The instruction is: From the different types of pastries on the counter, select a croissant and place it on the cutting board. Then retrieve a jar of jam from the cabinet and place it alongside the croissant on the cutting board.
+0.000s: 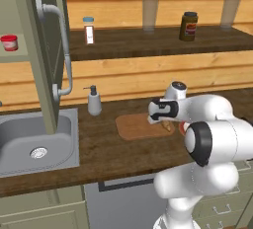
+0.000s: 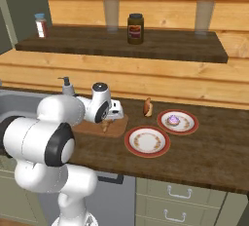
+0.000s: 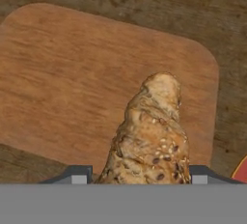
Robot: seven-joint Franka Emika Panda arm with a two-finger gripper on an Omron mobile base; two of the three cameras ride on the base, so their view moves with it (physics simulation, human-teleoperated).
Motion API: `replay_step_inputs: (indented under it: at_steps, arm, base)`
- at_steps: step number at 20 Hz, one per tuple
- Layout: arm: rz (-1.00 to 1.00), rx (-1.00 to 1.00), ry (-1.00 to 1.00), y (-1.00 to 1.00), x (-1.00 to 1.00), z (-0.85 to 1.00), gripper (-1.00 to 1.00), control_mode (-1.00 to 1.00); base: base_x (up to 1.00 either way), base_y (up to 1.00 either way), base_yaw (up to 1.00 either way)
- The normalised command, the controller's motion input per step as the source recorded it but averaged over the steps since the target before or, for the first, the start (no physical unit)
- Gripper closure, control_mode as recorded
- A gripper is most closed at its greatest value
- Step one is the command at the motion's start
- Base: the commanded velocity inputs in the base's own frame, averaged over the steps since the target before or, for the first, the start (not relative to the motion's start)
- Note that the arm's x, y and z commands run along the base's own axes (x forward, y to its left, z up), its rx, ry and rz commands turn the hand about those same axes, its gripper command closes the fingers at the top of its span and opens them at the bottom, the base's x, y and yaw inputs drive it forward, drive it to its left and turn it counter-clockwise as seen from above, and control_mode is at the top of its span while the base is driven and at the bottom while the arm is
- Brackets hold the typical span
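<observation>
Croissant (image 3: 152,136) is clamped between the gripper (image 3: 140,175) fingers, hanging over the near-right part of the cutting board (image 3: 72,83). In the left base view the croissant (image 1: 167,125) sits just under the hand, low over the board's (image 1: 136,127) right end; can't tell if it touches the wood yet.

Step in hand: croissant placement, first half of the task. Next move likely calls for lowering until it rests, then opening the jaws and lifting clear, leaving board space for the jam.

Left base view shows the jar of jam (image 1: 9,42) on the cabinet shelf (image 1: 20,57), door open, plus sink (image 1: 29,144) and soap dispenser (image 1: 94,102). Right base view shows instead two red-rimmed plates (image 2: 147,141), one carrying the purplish pastry (image 2: 173,120), and another golden pastry (image 2: 148,107) on the worktop (image 2: 204,147).
</observation>
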Motion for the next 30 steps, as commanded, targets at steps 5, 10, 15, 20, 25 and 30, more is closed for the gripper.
replay_step_inputs:
  at_steps: [5, 10, 15, 20, 25, 30]
  arm:
    - [0.02, 0.00, -0.01, 0.00, 0.42, -0.17, 1.00, -1.00]
    - [0.00, 0.00, 0.00, 0.00, 0.38, -0.12, 1.00, -1.00]
    - [0.00, -0.02, 0.00, 0.00, 0.17, -0.27, 1.00, -1.00]
    - [0.00, -0.04, 0.00, 0.00, 0.35, -0.56, 1.00, -1.00]
    - [0.00, 0.00, -0.06, 0.00, 0.21, -0.22, 1.00, -1.00]
    - [0.00, -0.11, -0.05, 0.25, 0.05, -0.45, -1.00, -1.00]
  base:
    - [0.00, 0.00, 0.00]
    - [0.00, 0.00, 0.00]
    - [0.00, 0.00, 0.00]
    - [0.00, 0.00, 0.00]
    - [0.00, 0.00, 0.00]
    - [0.00, 0.00, 0.00]
